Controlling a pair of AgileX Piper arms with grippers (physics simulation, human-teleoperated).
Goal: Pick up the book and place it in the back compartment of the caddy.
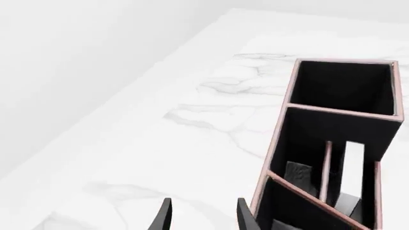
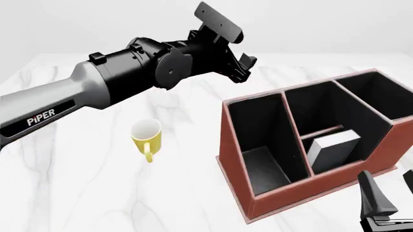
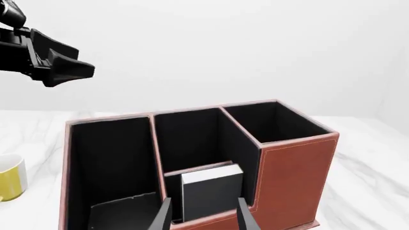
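The reddish-brown caddy (image 2: 284,191) stands on the right of the table, also seen in the wrist views (image 1: 275,158) (image 3: 294,167). The black book (image 2: 332,150) (image 3: 211,191) stands upright in the front compartment (image 2: 348,162), the small cell between the short cross divider and the low outer wall, page edges up. Nothing grips it. My left gripper (image 2: 244,70) (image 1: 204,215) hangs open and empty high above the table, left of and beyond the caddy. My right gripper (image 2: 387,181) (image 3: 204,215) is open and empty just outside the caddy's low wall, facing the book.
A yellow mug (image 2: 147,137) (image 3: 9,177) stands on the white marble table (image 2: 96,193), left of the caddy. The left arm (image 2: 96,87) spans the upper left above the table. The caddy's long cell (image 2: 264,145) and tall-walled cells hold nothing visible.
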